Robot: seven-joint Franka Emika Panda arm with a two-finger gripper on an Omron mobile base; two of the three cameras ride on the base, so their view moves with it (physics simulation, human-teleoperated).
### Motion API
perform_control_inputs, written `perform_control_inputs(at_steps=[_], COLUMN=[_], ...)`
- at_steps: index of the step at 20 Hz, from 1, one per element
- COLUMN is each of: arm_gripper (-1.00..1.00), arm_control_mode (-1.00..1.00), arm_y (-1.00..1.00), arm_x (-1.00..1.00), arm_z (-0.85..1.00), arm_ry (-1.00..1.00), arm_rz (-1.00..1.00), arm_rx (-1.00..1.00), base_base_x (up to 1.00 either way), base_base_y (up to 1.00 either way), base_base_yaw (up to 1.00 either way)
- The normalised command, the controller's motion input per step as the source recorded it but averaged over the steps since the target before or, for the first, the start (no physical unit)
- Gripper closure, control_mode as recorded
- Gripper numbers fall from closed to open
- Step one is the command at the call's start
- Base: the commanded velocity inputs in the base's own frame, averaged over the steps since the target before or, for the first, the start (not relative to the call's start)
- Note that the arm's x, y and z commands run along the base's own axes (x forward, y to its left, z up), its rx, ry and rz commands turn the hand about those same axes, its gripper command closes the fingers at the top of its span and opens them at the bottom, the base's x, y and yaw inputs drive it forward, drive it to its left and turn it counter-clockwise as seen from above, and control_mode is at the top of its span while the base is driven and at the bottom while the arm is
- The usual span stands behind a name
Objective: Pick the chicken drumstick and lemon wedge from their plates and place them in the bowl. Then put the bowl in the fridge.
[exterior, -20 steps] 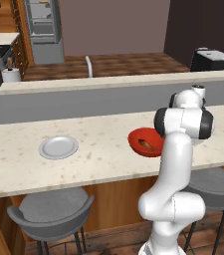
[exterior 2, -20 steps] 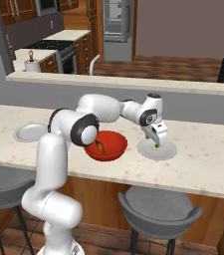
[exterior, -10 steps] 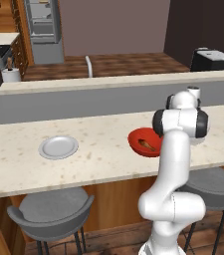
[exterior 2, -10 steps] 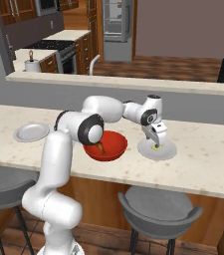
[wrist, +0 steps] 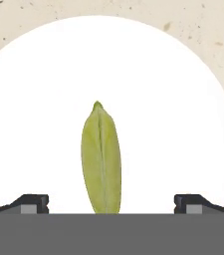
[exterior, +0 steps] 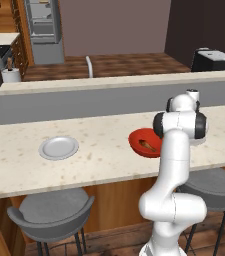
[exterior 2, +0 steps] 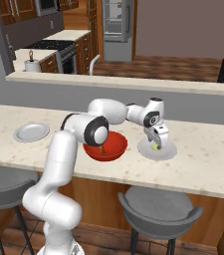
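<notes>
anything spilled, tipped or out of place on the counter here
Nothing stands out. The red bowl sits upright on the counter with the chicken drumstick inside it. The lemon wedge lies on its plate, between the open gripper fingers. The other plate sits flat and bare.

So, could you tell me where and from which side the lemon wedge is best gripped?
Grip the lemon wedge across its narrow middle, coming straight down from above. It lies flat on its plate, long axis running between the open gripper fingertips, so closing should pinch its slim sides.
</notes>
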Motion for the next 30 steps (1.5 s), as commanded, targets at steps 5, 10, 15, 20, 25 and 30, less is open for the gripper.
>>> perform_control_inputs(at_steps=[5,10,15,20,25,30], arm_gripper=[-1.00,-1.00,-1.00,-1.00,1.00,1.00], arm_control_mode=[-1.00,-1.00,-1.00,-1.00,-1.00,-1.00], arm_y=[-0.11,-0.07,0.00,0.00,-0.01,0.00], arm_x=[0.00,0.00,0.04,0.01,-0.06,-0.23], arm_z=[-0.23,-0.19,-0.16,-0.08,-0.02,-0.06], arm_ry=[0.00,0.00,0.00,0.00,0.00,0.00], arm_rz=[0.00,0.00,0.00,0.00,-0.02,-0.07], arm_rx=[0.00,0.00,0.01,0.01,0.00,0.00], base_base_x=[0.00,0.00,0.00,0.00,0.00,0.00], base_base_y=[0.00,0.00,0.00,0.00,0.00,0.00], base_base_yaw=[0.00,0.00,0.00,0.00,0.00,0.00])
